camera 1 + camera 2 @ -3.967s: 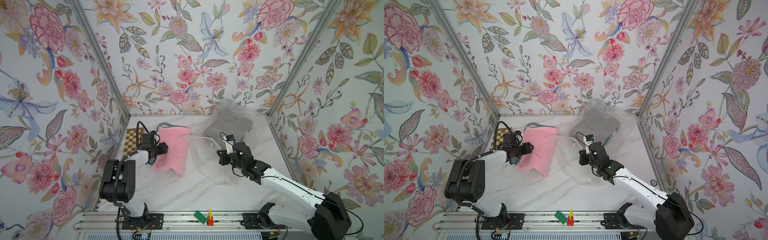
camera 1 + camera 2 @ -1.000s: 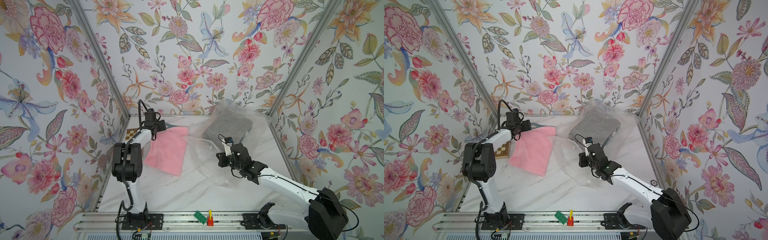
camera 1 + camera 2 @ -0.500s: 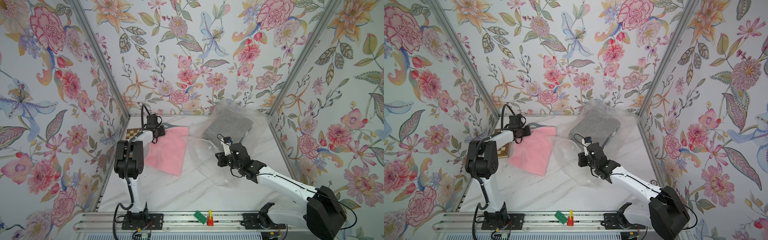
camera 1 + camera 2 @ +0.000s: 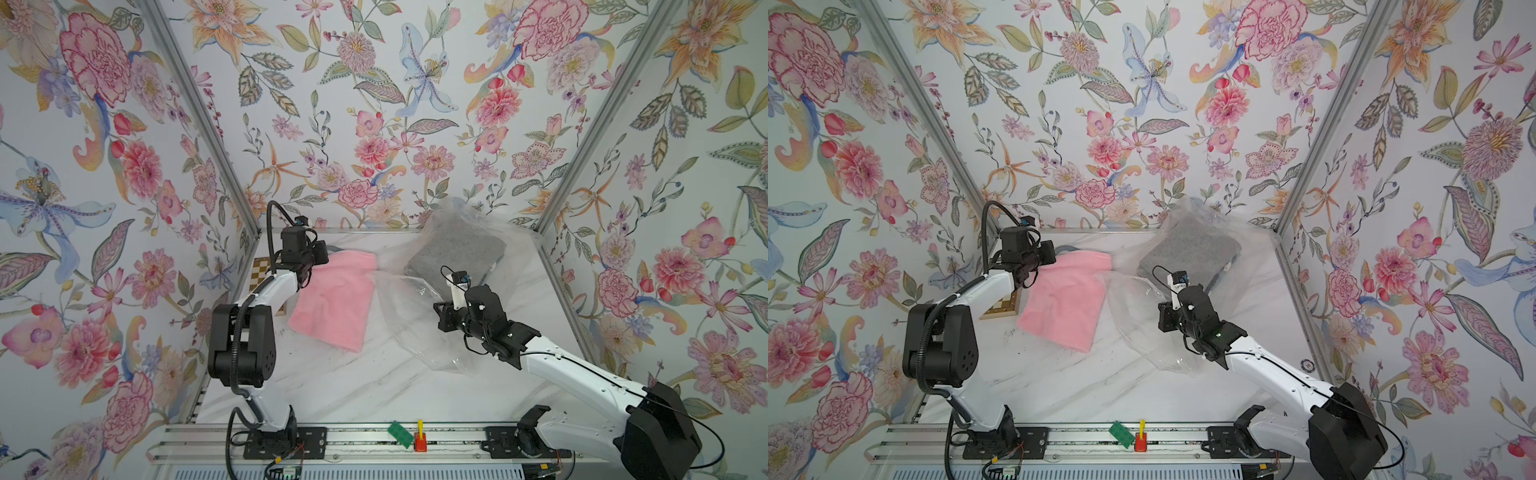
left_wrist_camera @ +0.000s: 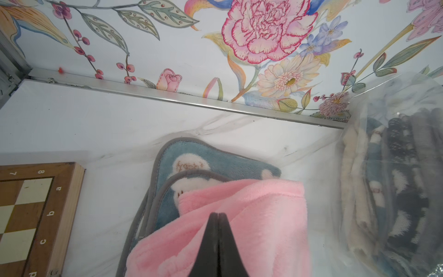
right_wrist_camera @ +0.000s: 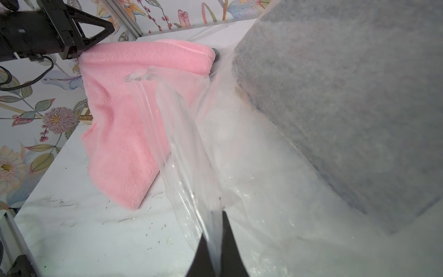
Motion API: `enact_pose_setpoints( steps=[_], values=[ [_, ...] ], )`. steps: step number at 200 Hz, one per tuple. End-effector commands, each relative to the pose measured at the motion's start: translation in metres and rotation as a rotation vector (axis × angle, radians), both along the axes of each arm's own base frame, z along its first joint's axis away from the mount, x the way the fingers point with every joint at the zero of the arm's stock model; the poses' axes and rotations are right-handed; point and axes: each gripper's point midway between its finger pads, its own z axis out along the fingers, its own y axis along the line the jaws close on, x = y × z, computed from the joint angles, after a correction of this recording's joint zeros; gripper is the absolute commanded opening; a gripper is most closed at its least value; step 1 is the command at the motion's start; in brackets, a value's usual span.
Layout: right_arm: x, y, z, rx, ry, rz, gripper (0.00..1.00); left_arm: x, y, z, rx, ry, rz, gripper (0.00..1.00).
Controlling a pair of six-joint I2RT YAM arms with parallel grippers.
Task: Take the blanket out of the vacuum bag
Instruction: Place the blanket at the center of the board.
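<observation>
I find the left gripper with its jaws fully closed and nothing visible between them, tips over the pink blanket. That blanket lies outside the vacuum bag, at ten o'clock on the table. The right gripper has its jaws pinched tight on a fold of the bag's clear film. A grey blanket sits inside the bag at one o'clock.

White links, black joints, looped black cables.
</observation>
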Motion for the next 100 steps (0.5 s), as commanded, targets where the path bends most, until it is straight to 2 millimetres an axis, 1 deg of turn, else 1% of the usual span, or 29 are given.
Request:
enact_pose_setpoints(
  steps=[1,20,40,48,70,78,85,100],
  values=[
    [-0.001,-0.002,0.003,0.008,-0.002,-0.015,0.00,-0.001,-0.009,0.023,-0.009,-0.107,-0.048,0.00],
    [0.000,-0.002,0.003,0.006,-0.004,-0.017,0.00,0.000,-0.010,0.034,-0.005,-0.169,-0.055,0.00],
    [0.000,-0.001,0.001,0.002,0.001,-0.015,0.00,0.007,-0.014,0.039,0.004,-0.222,-0.085,0.00],
    [0.001,-0.001,0.000,0.000,0.004,-0.016,0.00,0.009,-0.015,0.044,0.004,-0.260,-0.092,0.00],
    [0.003,0.001,-0.002,-0.004,0.007,-0.016,0.00,0.018,-0.016,0.047,0.006,-0.371,-0.097,0.00],
    [0.003,0.002,-0.002,-0.004,0.009,-0.014,0.00,0.021,-0.016,0.045,0.004,-0.394,-0.091,0.00],
    [0.004,0.003,-0.002,-0.005,0.011,-0.013,0.00,0.024,-0.012,0.043,0.006,-0.413,-0.069,0.00],
    [0.003,0.004,-0.002,-0.005,0.015,-0.009,0.00,0.033,-0.002,0.025,0.000,-0.391,-0.005,0.00]
  ],
)
